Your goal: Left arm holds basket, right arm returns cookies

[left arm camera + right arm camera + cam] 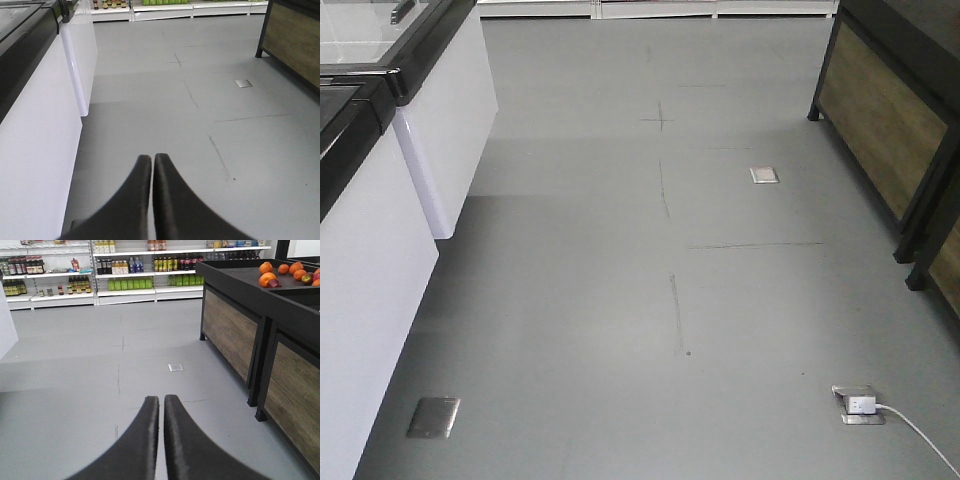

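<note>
Over the floor (570, 300): left gripper (151, 159) and right gripper (161, 400), both closed.
On each, the jaws meet and grip nothing; you find the basket and cookies in no view.

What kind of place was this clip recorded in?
Most likely a supermarket or a mock-up of one: wall shelves lined with bottled drinks, a dark produce stand with oranges, and a white freezer-style cabinet along the aisle.
</note>
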